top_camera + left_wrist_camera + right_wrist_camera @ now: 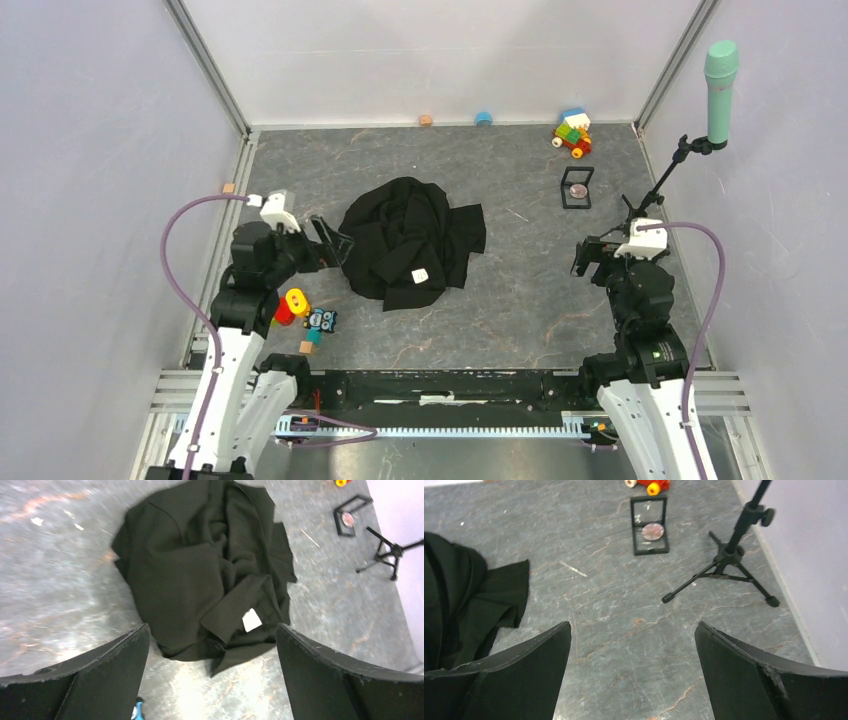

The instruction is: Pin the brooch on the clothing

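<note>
Left jaws and right jaws both gape wide and empty, shirt crumpled just ahead of the left, brooch well ahead of the right inside a box; likely risks: box rim blocks the pinch, bunched cloth slides while pinning.

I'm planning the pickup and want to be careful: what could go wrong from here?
The brooch lies inside a small black frame box, so the open right pincer may snag the frame. The tripod stands close beside it, risking a knock. The shirt is crumpled, giving no flat spot to pin.
</note>
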Controlling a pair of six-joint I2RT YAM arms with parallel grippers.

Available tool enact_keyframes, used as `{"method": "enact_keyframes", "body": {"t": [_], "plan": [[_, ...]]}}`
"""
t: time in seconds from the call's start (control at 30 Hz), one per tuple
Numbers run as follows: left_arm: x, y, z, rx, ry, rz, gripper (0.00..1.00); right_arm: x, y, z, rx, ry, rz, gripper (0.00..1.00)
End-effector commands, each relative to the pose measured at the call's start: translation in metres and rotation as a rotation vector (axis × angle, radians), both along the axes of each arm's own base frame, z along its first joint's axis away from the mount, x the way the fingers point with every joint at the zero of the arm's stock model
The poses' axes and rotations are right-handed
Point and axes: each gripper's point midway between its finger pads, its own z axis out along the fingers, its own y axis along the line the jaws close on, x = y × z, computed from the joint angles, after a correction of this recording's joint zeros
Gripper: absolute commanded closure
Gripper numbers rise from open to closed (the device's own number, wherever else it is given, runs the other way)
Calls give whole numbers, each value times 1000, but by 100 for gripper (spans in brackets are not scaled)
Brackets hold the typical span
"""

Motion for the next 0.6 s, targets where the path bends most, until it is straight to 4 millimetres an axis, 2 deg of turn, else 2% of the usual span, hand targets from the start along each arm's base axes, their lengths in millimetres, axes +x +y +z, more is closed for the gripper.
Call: {"method": "enact_keyframes", "body": {"t": [0.0,0.17,0.33,0.47,0.53,0.57], "plan": [[-8,-46,-12,-111,44,-129,0,8,21,-14,24,29,110,2],[-19,-91,-53,-35,125,-197,0,11,33,-33,45,96,164,2],[-36,-120,-97,-98,210,-216,0,10,60,-52,103,142,296,2],[-50,-124,-128,-96,259,-215,5,8,71,-72,135,190,352,1],[-48,-115,-137,-38,261,-175,5,6,75,-82,146,214,368,1],[-47,-112,-139,-17,258,-166,4,5,76,-87,153,226,374,5]]}}
